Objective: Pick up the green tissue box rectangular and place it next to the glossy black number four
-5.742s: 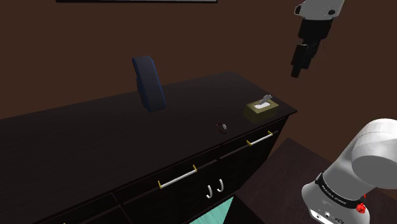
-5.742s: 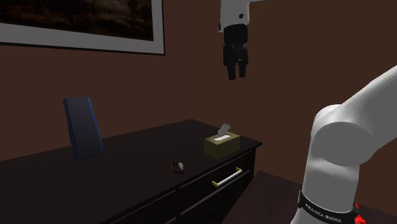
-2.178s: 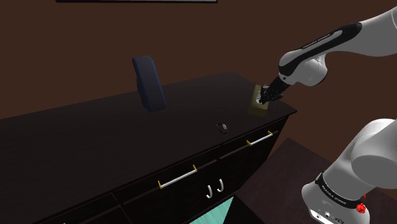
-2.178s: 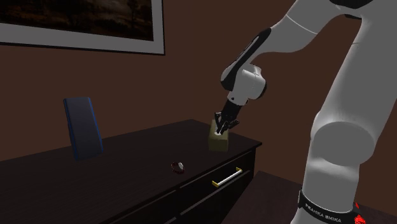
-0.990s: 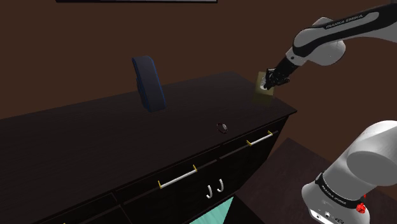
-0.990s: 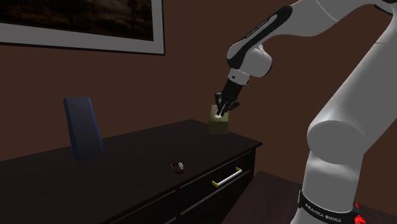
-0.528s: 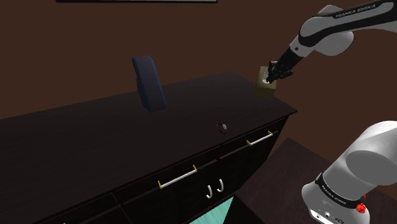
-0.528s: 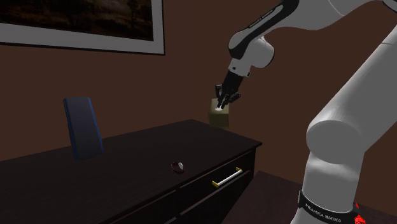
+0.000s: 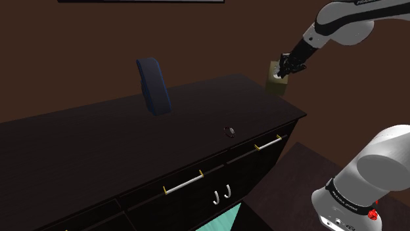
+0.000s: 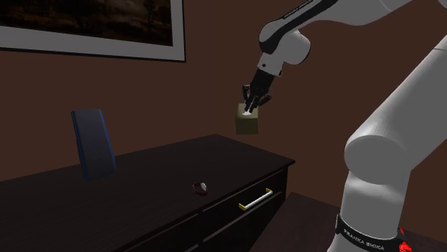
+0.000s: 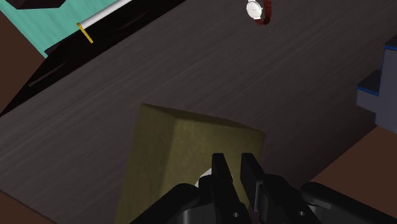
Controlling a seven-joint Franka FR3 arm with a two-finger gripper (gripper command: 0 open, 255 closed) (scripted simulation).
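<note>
An olive-green tissue box (image 9: 276, 83) (image 10: 248, 123) hangs in the air above the right end of the dark dresser (image 9: 98, 151) (image 10: 143, 197). My black gripper (image 9: 284, 67) (image 10: 248, 107) is shut on its top, where a bit of white tissue shows. In the wrist view the fingers (image 11: 232, 159) pinch the box's (image 11: 184, 143) upper face, with the dresser top (image 11: 191, 70) below. A dark blue upright figure (image 9: 153, 86) (image 10: 93, 144) (image 11: 382, 89) stands near the dresser's back, well off to the shoulder view's left of the box.
A small wristwatch (image 9: 228, 132) (image 10: 201, 188) (image 11: 257, 10) lies on the dresser top between box and blue figure. Drawer handles (image 9: 184, 184) line the front. A framed picture (image 10: 107, 28) hangs on the brown wall. My white arm base (image 9: 358, 190) stands at lower right.
The gripper has carried the tissue box steadily upward off the dresser's end. The watch and the blue figure have not moved.
</note>
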